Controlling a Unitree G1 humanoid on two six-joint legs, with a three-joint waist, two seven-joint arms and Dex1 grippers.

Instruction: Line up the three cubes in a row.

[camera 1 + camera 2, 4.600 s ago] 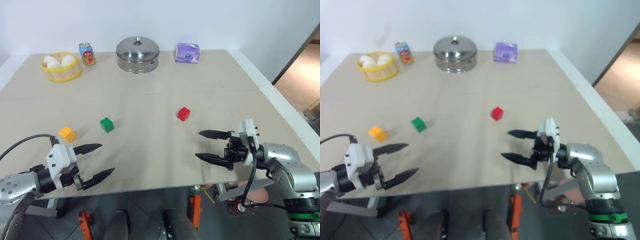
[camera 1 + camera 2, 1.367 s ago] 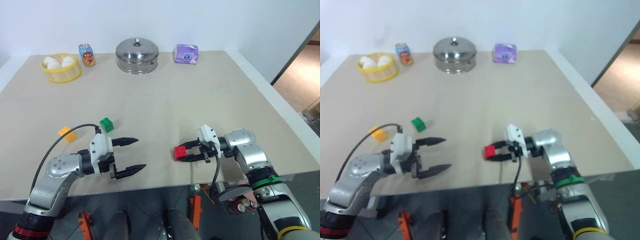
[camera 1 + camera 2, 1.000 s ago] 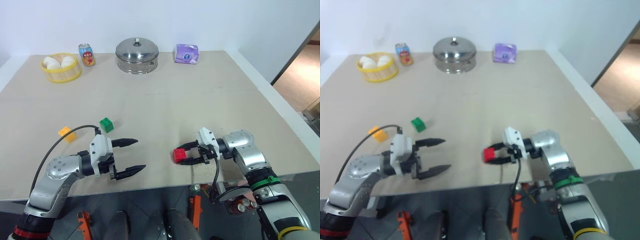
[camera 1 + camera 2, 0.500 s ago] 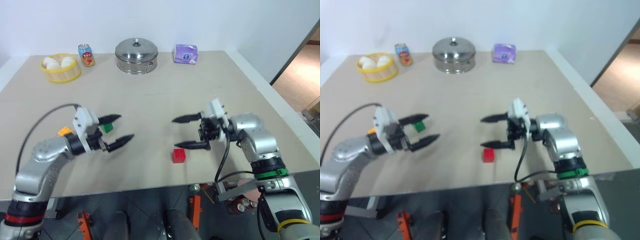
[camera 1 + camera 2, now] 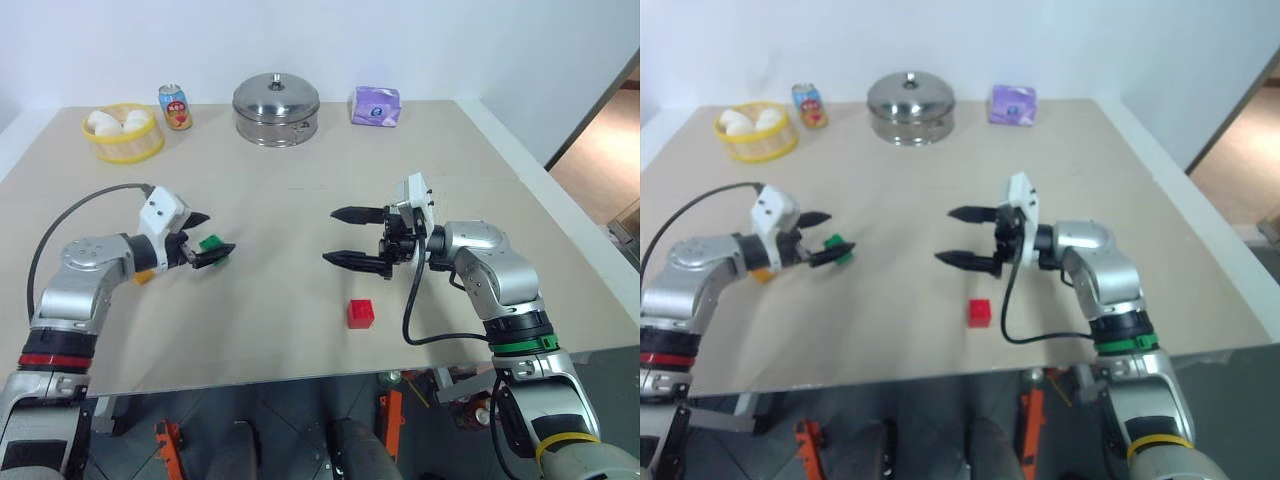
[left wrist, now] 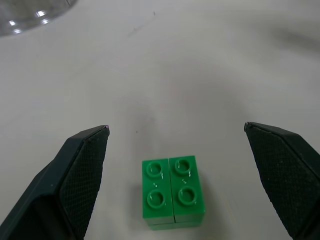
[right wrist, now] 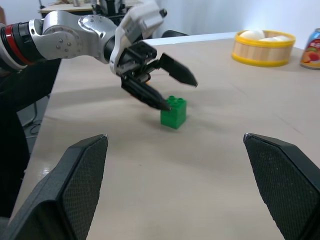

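Head views: on the desk (image 5: 300,190), the left gripper (image 5: 208,237) reaches around the green cube (image 5: 211,243), fingers spread wide to either side of it and gripping nothing. The orange cube (image 5: 143,276) peeks out just behind that wrist. The right gripper (image 5: 345,237) hovers mid-desk, fingers wide and empty, with the red cube (image 5: 361,313) lying alone nearer the front edge below it. A pot (image 5: 276,107), a can (image 5: 175,106), a yellow basket (image 5: 122,133) and a purple packet (image 5: 375,105) line the far edge.

Left wrist view: the green cube (image 6: 172,190) sits studs up between the two wide fingers (image 6: 75,175), touching neither.

Right wrist view: its own fingers (image 7: 75,175) stand wide apart; beyond, the left gripper (image 7: 172,87) straddles the green cube (image 7: 174,112).
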